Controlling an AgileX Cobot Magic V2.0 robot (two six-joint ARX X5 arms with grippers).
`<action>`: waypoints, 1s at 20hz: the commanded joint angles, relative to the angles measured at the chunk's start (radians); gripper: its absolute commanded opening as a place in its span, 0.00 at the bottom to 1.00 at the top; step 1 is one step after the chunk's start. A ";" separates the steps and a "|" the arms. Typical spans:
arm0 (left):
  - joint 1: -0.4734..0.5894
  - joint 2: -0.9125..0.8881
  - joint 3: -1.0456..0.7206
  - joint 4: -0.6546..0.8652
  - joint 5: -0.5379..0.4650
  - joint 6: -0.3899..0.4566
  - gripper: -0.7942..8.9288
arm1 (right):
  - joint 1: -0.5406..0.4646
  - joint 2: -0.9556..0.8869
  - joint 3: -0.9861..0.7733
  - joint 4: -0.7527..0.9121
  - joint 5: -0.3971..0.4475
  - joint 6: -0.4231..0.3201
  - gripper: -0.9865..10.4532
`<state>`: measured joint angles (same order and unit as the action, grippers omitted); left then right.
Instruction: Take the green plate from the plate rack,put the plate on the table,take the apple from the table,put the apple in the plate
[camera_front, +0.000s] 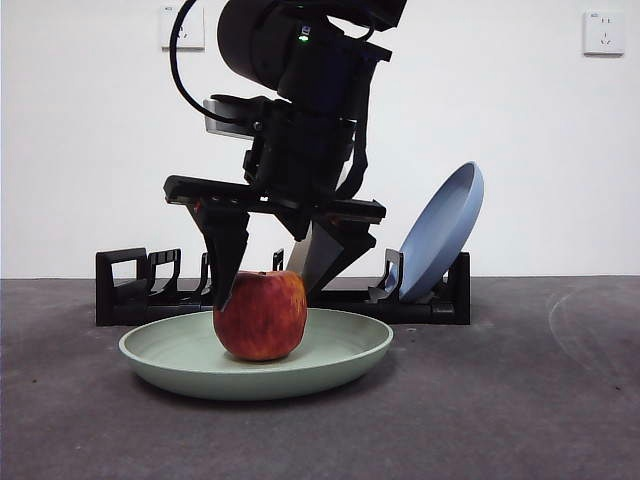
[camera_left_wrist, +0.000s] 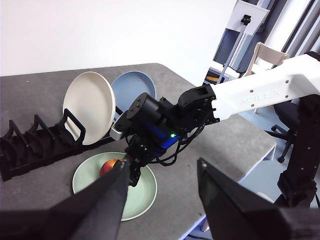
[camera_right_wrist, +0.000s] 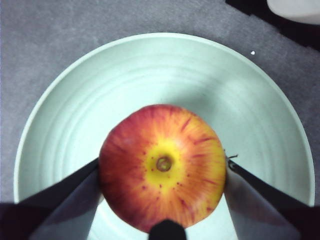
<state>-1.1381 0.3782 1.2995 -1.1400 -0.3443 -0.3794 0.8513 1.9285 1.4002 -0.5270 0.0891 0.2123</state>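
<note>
a: where the front view begins on the left, what stands there?

b: the handle end of the plate rack (camera_front: 122, 285), a low black rack running along the back of the table (camera_front: 520, 400). just in front of it lies the green plate (camera_front: 170, 355), flat on the table.

a: and on the plate?

b: the apple (camera_front: 260, 314), upright, stem hollow facing up, sitting at about the plate's middle in the front view. the right gripper (camera_front: 272, 275) comes down on it from above, one jaw on each side.

a: is it gripping?

b: hard to say. in the right wrist view the jaws stand fairly wide, flanking the apple (camera_right_wrist: 162, 194) at its widest part; they look to be touching or just beside the skin, but i cannot tell whether they press on it. the apple's base rests on the green plate (camera_right_wrist: 160, 80).

a: further right?

b: a blue plate (camera_front: 445, 230) leans in the rack's right end, tilted back. in the left wrist view a cream plate (camera_left_wrist: 90, 114) stands in the rack just beside the blue plate (camera_left_wrist: 135, 87).

a: the other arm?

b: the left gripper (camera_left_wrist: 160, 195) hangs high and well apart from the plates, jaws partly open, holding nothing.
</note>
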 joint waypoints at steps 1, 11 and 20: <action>-0.002 0.000 0.002 0.003 0.003 -0.010 0.32 | 0.000 0.019 -0.002 0.000 0.000 -0.003 0.58; -0.002 0.016 0.002 0.005 -0.083 -0.007 0.32 | 0.000 -0.060 0.336 -0.496 0.002 -0.092 0.58; -0.003 0.101 0.002 0.004 -0.210 0.013 0.31 | 0.000 -0.378 0.434 -0.793 0.010 -0.111 0.58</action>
<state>-1.1385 0.4698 1.2999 -1.1397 -0.5488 -0.3779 0.8509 1.5513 1.8481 -1.3098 0.0975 0.1112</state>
